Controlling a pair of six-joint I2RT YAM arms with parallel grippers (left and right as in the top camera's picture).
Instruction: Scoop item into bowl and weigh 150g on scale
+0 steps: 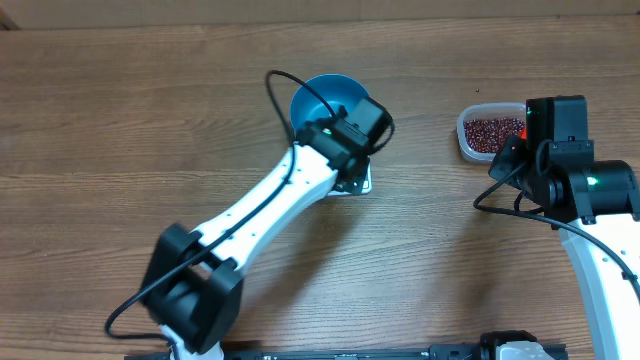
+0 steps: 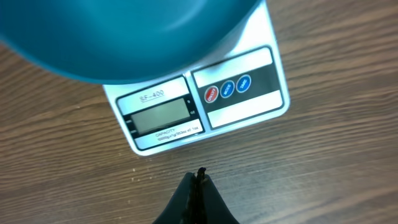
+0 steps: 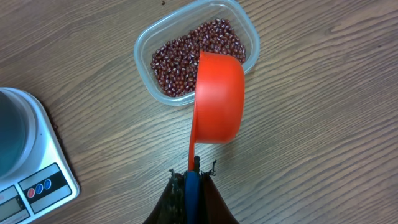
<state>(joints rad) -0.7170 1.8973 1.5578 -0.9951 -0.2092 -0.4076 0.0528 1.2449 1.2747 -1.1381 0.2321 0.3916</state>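
The light blue bowl point(image 1: 322, 100) stands on the white scale point(image 2: 199, 99), whose blank display and three round buttons face my left gripper point(image 2: 199, 177). That gripper is shut and empty, hovering just in front of the scale's front edge. The maroon beans point(image 3: 196, 56) lie in a clear plastic tub point(image 3: 242, 28) at the right. My right gripper point(image 3: 193, 171) is shut on the blue handle of an orange scoop point(image 3: 217, 96), held over the tub's near rim with its rounded underside toward the camera. The scale point(image 3: 34, 171) and bowl point(image 3: 9, 134) also show at the left of the right wrist view.
The bare wooden table point(image 1: 120, 120) spreads around everything. The left arm point(image 1: 260, 215) stretches diagonally from the front edge up to the scale. The tub point(image 1: 490, 132) sits right of the bowl, partly under the right arm point(image 1: 575, 175).
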